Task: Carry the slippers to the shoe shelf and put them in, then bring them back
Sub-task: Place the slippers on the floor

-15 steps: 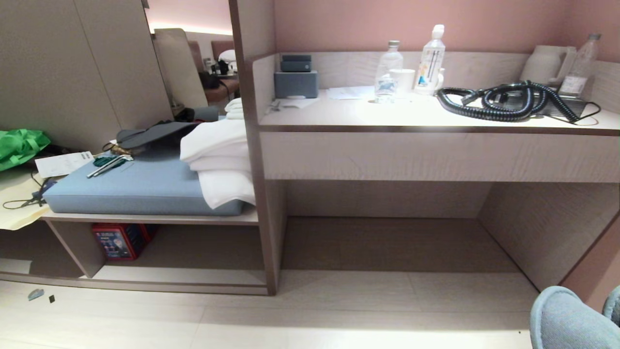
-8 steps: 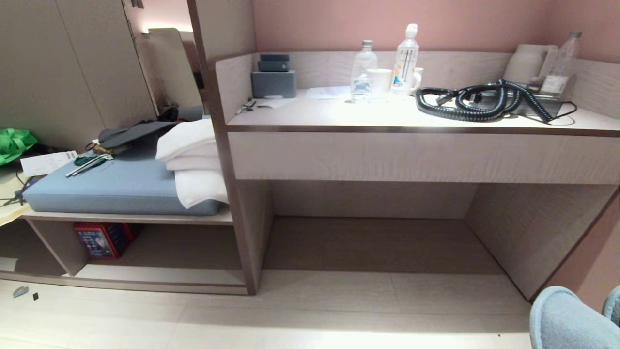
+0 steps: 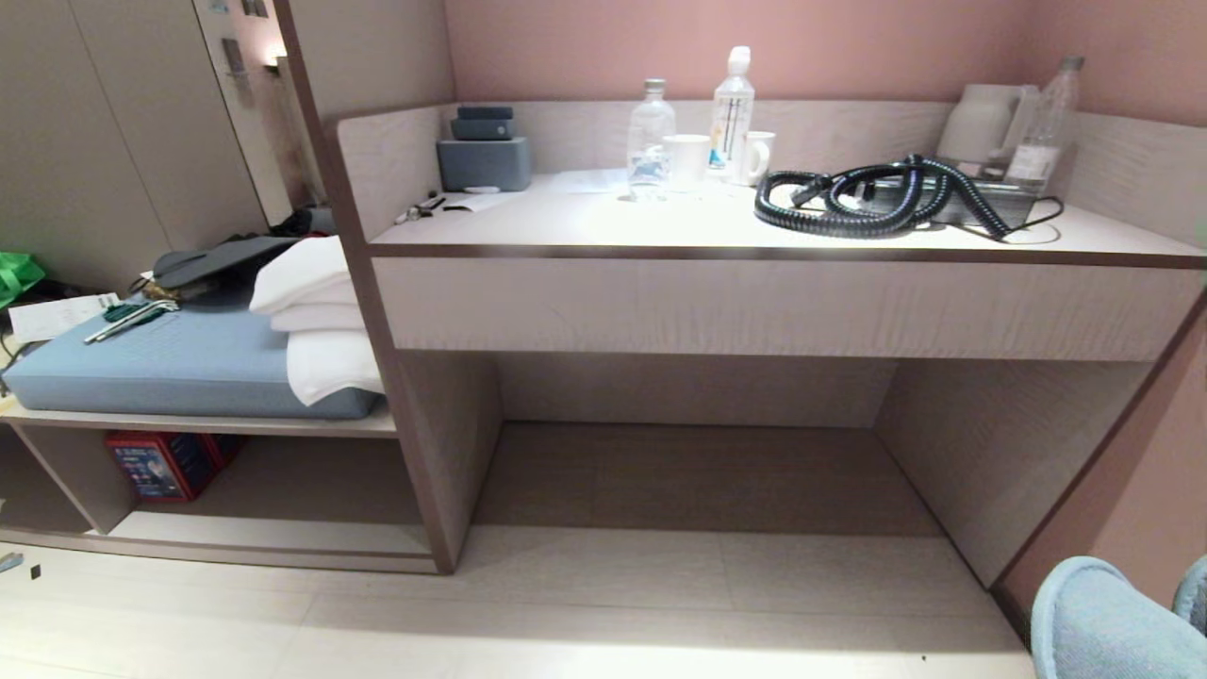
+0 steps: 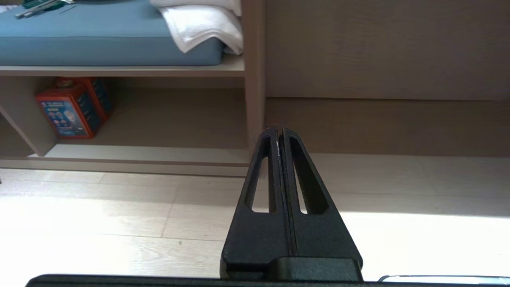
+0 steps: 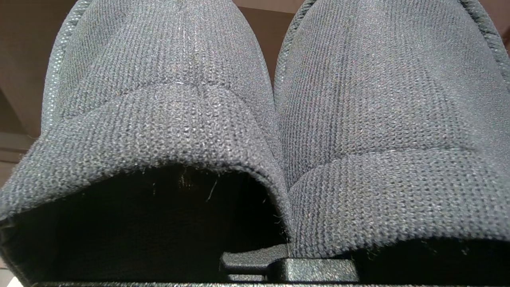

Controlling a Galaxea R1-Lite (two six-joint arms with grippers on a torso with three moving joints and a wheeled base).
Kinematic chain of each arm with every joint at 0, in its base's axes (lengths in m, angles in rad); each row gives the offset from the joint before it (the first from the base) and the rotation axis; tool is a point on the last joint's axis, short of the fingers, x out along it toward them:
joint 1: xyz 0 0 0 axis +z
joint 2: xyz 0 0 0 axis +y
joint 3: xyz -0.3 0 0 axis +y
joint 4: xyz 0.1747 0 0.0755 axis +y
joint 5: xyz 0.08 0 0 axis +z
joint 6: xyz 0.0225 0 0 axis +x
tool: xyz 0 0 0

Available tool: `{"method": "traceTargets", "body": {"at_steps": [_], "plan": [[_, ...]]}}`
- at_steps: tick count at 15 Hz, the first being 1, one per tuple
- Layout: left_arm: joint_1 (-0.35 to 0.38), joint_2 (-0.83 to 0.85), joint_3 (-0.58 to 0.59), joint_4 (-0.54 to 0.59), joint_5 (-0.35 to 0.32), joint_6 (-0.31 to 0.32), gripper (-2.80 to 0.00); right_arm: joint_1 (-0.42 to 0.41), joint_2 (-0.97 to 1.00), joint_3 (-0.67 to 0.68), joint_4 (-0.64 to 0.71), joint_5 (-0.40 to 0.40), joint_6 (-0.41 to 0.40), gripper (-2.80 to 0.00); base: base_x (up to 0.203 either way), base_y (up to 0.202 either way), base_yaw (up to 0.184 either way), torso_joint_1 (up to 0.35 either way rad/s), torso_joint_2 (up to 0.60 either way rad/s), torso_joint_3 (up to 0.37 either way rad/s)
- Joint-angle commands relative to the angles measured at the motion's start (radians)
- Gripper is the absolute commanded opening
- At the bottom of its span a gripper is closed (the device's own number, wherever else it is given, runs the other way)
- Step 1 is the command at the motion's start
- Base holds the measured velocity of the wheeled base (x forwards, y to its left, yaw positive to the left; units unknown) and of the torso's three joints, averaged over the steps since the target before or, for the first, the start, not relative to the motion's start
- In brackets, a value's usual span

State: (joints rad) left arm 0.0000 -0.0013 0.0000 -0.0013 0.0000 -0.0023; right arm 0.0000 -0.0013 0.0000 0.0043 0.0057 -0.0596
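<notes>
While two slippers [image 3: 1113, 618] peek in at the head view's corner, right of the shoe shelf [image 3: 273, 536], three bottles [image 3: 650, 139] stand on the table [image 3: 717, 226]. Left pincer [image 4: 281, 133] together above pale floor [image 4: 119, 207]. Right pincer clamped on both slippers [image 5: 255, 119].

Slippers [image 5: 255, 119]: light blue-grey knit pair, side by side, touching.

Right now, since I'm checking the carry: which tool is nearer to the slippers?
Right. The right tool is shut on the slippers, which fill its view. The left tool hangs shut and empty over the floor.
</notes>
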Motion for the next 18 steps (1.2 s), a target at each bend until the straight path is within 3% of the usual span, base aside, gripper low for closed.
{"method": "traceTargets", "body": {"at_steps": [1,4,11,18], "plan": [[0.0,0.0,0.0,0.0,0.0,-0.001,-2.8,0.0,0.001,0.0,0.0,0.0,0.0,-2.8,0.0,-0.197,0.0,0.002,0.0,0.003],[0.0,0.001,0.0,0.0,0.0,-0.001,-2.8,0.0,0.001,0.0,0.0,0.0,0.001,-2.8,0.0,-0.143,0.001,0.003,0.0,0.002],[0.0,0.001,0.0,0.001,0.0,-0.004,-2.8,0.0,0.001,0.002,0.0,0.0,0.0,-2.8,0.0,0.0,0.0,0.0,0.0,-0.004],[0.0,0.0,0.0,0.0,0.0,-0.004,-2.8,0.0,0.001,0.002,0.0,0.0,0.001,-2.8,0.0,0.0,0.0,0.003,0.0,-0.177]]}}
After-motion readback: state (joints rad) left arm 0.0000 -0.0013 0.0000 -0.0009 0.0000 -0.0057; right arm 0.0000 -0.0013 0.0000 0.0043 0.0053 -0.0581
